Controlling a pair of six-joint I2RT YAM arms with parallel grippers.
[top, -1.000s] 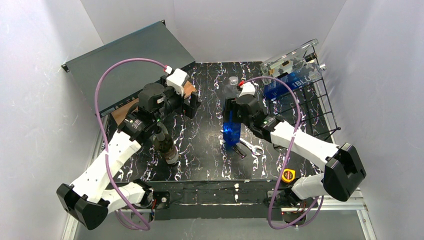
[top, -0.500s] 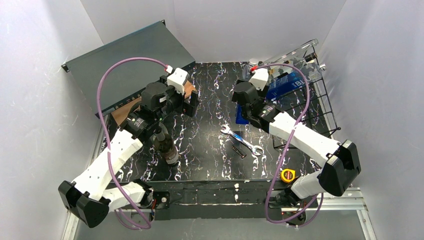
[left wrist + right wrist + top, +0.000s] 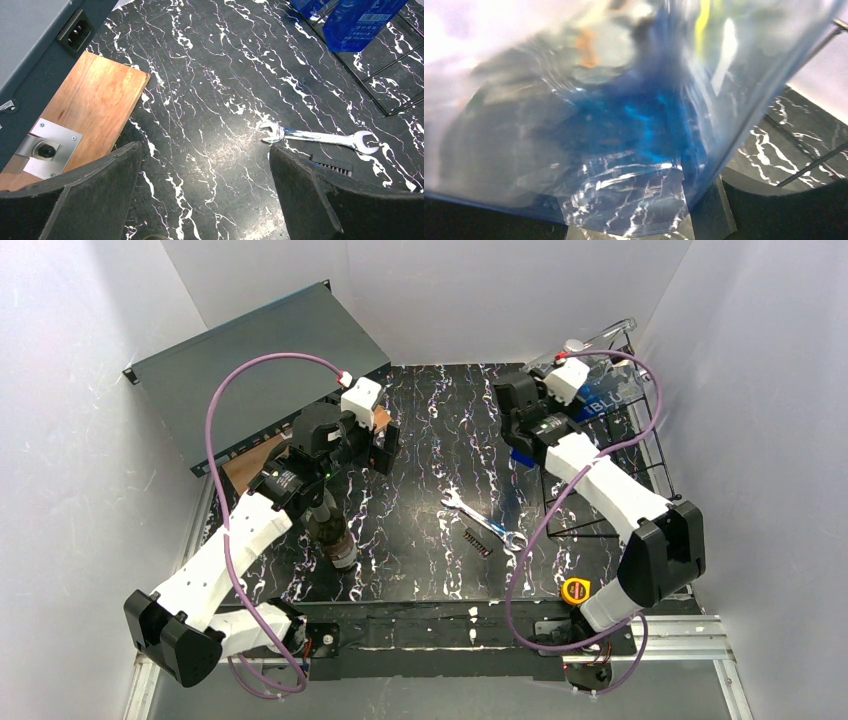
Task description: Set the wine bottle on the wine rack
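My right gripper (image 3: 525, 427) is shut on a blue wine bottle (image 3: 518, 453) and holds it off the table at the left edge of the black wire wine rack (image 3: 640, 455). The bottle (image 3: 624, 125) fills the right wrist view, with one finger pad (image 3: 710, 212) pressed on its glass and a rack wire (image 3: 809, 167) behind. From the left wrist I see its blue base (image 3: 360, 20) hanging over the rack (image 3: 395, 95). My left gripper (image 3: 385, 445) hovers open and holds nothing over the marbled table (image 3: 204, 150).
A blue bottle (image 3: 605, 402) and a clear bottle (image 3: 590, 350) lie on the rack. A dark bottle (image 3: 330, 530) sits under my left arm. A grey case (image 3: 260, 360) and wooden board (image 3: 90, 110) stand back left. A wrench (image 3: 485, 520) and yellow tape measure (image 3: 575, 590) lie on the table.
My right arm has lifted the blue bottle from mid-table and carried it back and right to the rack's edge. The left arm has shifted only slightly.
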